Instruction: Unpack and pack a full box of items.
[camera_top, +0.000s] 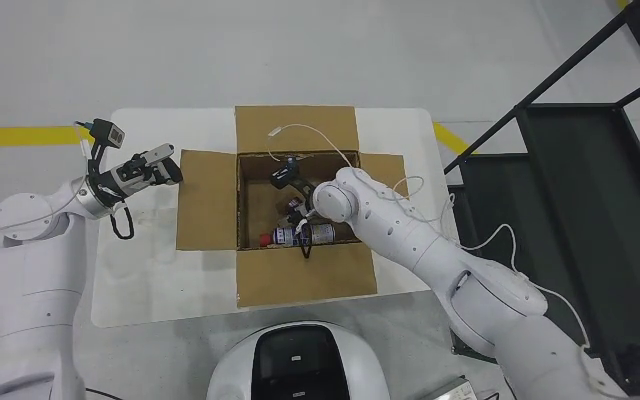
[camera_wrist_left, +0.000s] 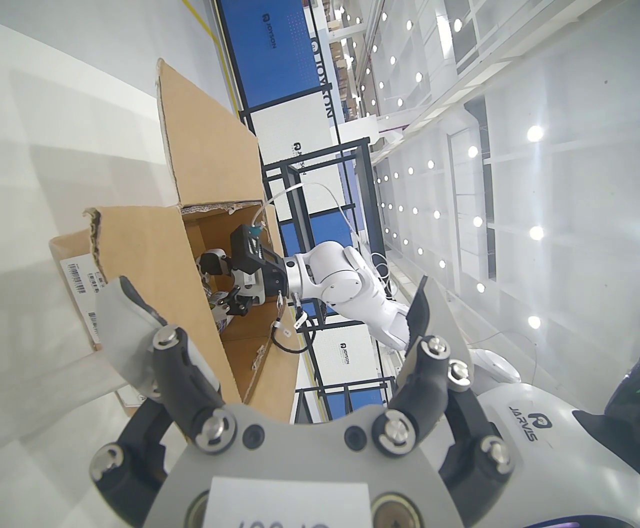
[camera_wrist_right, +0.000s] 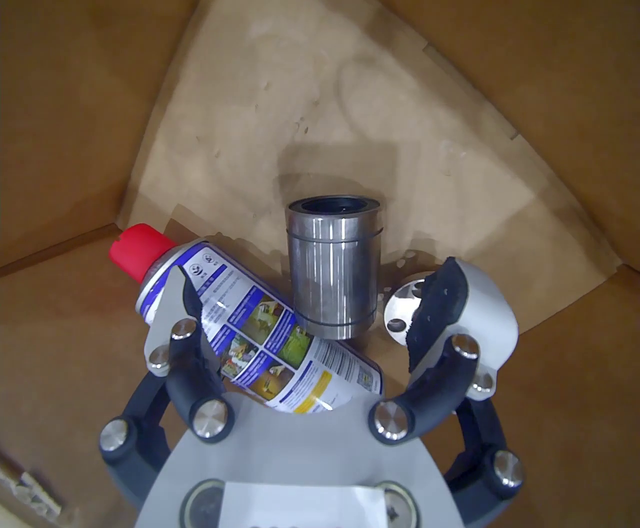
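Nearest comes the right end effector (camera_wrist_right: 310, 300), low inside the box (camera_wrist_right: 350, 100), its fingers spread wide and gripping nothing. Directly beneath it lies a spray can (camera_wrist_right: 260, 325) with a red cap, running under one finger. A steel cylinder (camera_wrist_right: 332, 270) leans against the can, touching it, with its open end facing up. Just beside the cylinder is a flanged disc (camera_wrist_right: 397, 312), half hidden behind the other finger's pad. In the top view these items sit by the box's front wall.

The step in hand looks like lifting one item out. To do it well, the fingers should centre on a single item, most likely the cylinder, and close squarely across its round side. That polished metal probably slips easily, and since it rests on the can, a skewed squeeze could roll both. A straight upward lift should clear the walls.

Obstacles are close: the disc crowds one finger, and the can lies under the other. Farther off, the box sits mid-desk toward the back edge with its flaps spread outward above the desk (camera_top: 140, 280). A white cable (camera_top: 305, 127) loops over the rear flap. By the left flap's outer edge, well away from the items, hangs the left end effector (camera_top: 170, 168), also open and empty.
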